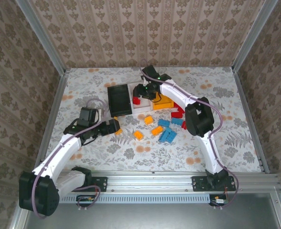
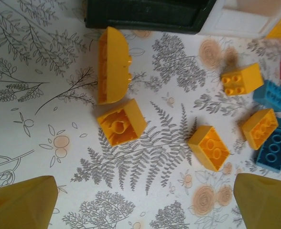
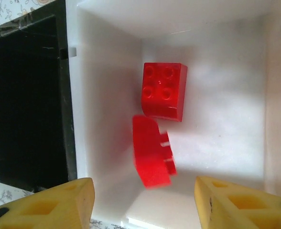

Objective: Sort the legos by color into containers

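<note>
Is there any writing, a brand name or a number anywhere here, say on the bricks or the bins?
No text can be read.
Studs on the red brick in the white bin and on the orange bricks: too blurred to show any mark.
Black bin, wallpaper, tablecloth: no words, patterns only.

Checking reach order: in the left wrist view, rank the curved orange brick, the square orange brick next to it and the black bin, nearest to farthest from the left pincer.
1. Square orange brick, left of centre, nearest the left pincer.
2. Curved orange brick, just beyond it.
3. Black bin, along the top edge, farthest.
</note>
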`<move>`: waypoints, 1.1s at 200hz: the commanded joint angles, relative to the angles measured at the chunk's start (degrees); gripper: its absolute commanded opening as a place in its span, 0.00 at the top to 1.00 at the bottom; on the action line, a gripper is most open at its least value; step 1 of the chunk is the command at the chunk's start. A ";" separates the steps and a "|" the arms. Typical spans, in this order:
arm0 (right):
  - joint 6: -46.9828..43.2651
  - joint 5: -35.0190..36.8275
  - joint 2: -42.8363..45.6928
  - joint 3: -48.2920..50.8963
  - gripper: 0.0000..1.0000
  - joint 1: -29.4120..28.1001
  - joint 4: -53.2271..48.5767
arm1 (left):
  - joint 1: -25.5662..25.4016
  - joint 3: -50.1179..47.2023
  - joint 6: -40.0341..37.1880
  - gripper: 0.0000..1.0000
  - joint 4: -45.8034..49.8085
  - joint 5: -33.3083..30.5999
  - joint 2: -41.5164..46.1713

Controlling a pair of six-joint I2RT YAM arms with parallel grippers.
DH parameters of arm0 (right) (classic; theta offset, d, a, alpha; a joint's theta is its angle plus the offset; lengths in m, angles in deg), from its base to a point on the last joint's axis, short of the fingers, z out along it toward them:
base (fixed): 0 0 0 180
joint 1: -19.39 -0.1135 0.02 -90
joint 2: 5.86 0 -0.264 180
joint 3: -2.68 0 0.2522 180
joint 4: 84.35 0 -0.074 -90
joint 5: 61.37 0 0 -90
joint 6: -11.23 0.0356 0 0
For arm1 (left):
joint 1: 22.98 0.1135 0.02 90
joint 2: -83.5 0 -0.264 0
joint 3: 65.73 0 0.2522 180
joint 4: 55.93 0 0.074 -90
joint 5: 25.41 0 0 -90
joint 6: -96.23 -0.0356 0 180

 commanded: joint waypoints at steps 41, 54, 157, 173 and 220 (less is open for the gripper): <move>-0.94 0.26 22.20 21.32 0.39 -0.43 6.93 | -2.97 7.88 -6.76 0.17 -0.28 -6.86 -13.71; -0.79 0.50 27.08 28.32 0.40 -0.50 9.49 | -3.52 9.25 -7.53 0.21 -0.88 -8.02 -16.44; -2.70 2.66 47.23 53.46 0.41 -0.13 9.52 | -4.22 15.44 -9.60 0.46 -4.85 -12.03 -31.64; -2.21 2.20 48.01 55.11 0.41 -0.12 9.99 | -4.24 15.81 -9.78 0.54 -4.98 -12.67 -32.75; -1.59 1.95 50.08 57.65 0.41 -0.12 10.17 | -4.10 15.24 -9.96 0.77 -5.81 -12.58 -33.37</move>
